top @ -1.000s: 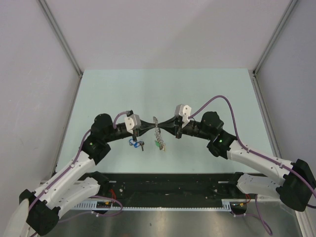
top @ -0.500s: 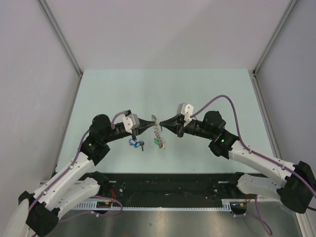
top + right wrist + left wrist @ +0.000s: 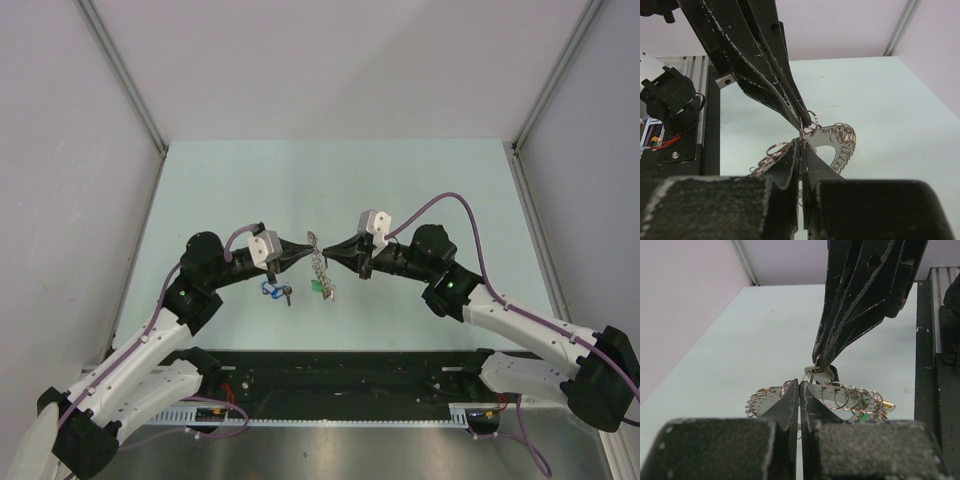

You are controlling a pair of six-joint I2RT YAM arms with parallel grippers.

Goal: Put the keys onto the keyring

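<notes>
Top view: the keyring [image 3: 318, 262] is seen edge-on between the arms, its fringe too fine to separate. The loose keys [image 3: 277, 291] are a blue-and-dark speck, shapes unreadable. Left wrist view: left gripper [image 3: 799, 385] hides the ring's middle, right gripper [image 3: 817, 359] is cut by the top edge. Right wrist view: ring's lower part is hidden behind the near fingers.

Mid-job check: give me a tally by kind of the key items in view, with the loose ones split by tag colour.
keyring: 1
blue-tagged loose keys: 2
black-tagged loose key: 1
Total: 4
</notes>
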